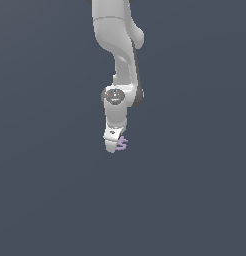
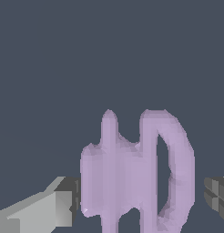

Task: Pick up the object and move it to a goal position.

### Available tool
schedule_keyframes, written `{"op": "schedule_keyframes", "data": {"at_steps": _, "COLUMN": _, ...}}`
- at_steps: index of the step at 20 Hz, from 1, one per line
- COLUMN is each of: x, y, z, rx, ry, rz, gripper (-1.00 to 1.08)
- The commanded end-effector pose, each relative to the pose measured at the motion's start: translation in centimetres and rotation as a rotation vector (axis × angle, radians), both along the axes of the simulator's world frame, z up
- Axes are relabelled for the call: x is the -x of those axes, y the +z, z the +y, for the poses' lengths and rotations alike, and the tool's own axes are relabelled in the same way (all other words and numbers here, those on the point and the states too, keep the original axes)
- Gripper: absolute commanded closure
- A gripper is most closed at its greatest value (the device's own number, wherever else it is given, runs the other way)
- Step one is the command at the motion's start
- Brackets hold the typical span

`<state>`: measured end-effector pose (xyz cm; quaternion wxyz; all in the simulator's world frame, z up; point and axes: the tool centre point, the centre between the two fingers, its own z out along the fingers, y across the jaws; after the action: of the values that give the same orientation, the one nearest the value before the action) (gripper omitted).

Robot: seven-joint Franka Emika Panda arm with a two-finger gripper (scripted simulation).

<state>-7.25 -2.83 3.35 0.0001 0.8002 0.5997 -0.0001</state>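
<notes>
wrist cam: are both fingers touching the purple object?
No: the far finger stands clear of the purple object; the gripper is open around it.

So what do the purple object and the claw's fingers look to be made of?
The purple object: matte, uniform lilac, plastic-like, with soft blobby edges and no gloss; being a render, the material stays open. The claw fingers: flat light-grey, hard-edged bodies with darker grey tips, possibly rubber pads.
</notes>
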Motion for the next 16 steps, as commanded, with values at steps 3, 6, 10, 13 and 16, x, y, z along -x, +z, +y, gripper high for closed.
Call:
{"op": "schedule_keyframes", "data": {"at_steps": 3, "x": 0.0, "y": -1.8, "z": 0.0, "rx": 0.000, "ry": 0.002, "rz": 0.000, "gripper": -0.92}}
{"op": "schedule_keyframes", "data": {"at_steps": 6, "x": 0.0, "y": -2.3, "z": 0.0, "rx": 0.000, "ry": 0.002, "rz": 0.000, "gripper": -0.92}}
{"op": "schedule_keyframes", "data": {"at_steps": 10, "x": 0.0, "y": -2.4, "z": 0.0, "rx": 0.000, "ry": 0.002, "rz": 0.000, "gripper": 1.08}}
{"op": "schedule_keyframes", "data": {"at_steps": 13, "x": 0.0, "y": -2.4, "z": 0.0, "rx": 0.000, "ry": 0.002, "rz": 0.000, "gripper": 1.08}}
{"op": "schedule_keyframes", "data": {"at_steps": 16, "x": 0.0, "y": -2.4, "z": 0.0, "rx": 0.000, "ry": 0.002, "rz": 0.000, "gripper": 1.08}}
